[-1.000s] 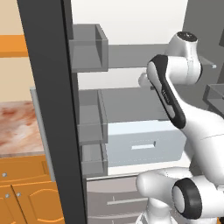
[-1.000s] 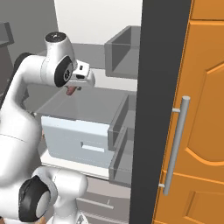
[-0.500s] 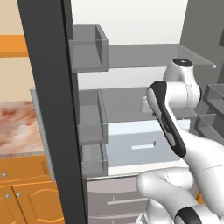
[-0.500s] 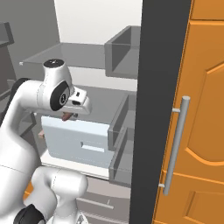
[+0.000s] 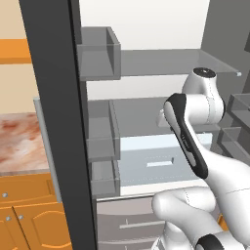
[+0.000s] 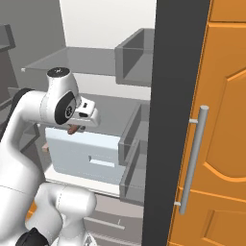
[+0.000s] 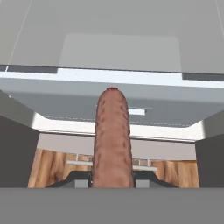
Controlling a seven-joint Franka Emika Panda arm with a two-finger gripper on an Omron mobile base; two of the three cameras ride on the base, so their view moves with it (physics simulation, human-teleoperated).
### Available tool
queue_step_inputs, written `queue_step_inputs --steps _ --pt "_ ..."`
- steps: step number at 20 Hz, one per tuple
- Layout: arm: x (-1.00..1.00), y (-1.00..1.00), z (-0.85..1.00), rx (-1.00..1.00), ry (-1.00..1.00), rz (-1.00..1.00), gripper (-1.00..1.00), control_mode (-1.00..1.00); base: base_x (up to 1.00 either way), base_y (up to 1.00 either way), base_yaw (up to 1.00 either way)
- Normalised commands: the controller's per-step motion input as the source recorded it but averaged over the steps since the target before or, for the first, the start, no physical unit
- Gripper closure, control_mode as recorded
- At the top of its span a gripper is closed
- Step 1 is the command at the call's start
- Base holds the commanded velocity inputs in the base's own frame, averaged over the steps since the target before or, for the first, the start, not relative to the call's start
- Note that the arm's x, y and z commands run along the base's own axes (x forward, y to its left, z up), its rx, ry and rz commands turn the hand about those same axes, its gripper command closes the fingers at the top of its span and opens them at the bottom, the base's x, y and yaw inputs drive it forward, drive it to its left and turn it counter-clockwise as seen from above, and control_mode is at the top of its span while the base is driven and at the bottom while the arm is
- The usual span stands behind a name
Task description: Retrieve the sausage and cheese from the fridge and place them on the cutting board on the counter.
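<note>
Gripper (image 6: pixel 73 129) with sausage (image 7: pixel 112 139) now lower, nearer fridge (image 5: pixel 146 63) drawer.

No text, label, brand, number or sign can be read anywhere in these views.

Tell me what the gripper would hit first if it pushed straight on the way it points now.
Likely the pale drawer front of the fridge: the gripper, shut on the sausage, aims at it over the shelf edge. Depth is unclear.
</note>
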Motion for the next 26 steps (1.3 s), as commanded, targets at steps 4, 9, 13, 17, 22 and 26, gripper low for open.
queue_step_inputs --steps 4,9,13,17,22,26 --pt "0.00 0.00 0.00 0.00 0.00 0.00 1.00 -1.00 0.00 0.00 0.00" --pt "0.00 0.00 0.00 0.00 0.00 0.00 1.00 1.00 0.00 0.00 0.00" --pt "0.00 0.00 0.00 0.00 0.00 0.00 1.00 1.00 0.00 0.00 0.00" --pt "0.00 0.00 0.00 0.00 0.00 0.00 1.00 1.00 -0.66 0.06 0.04" --pt "0.00 0.00 0.00 0.00 0.00 0.00 1.00 1.00 -1.00 0.00 0.07" --pt "0.00 0.00 0.00 0.00 0.00 0.00 1.00 1.00 -1.00 0.00 0.05"
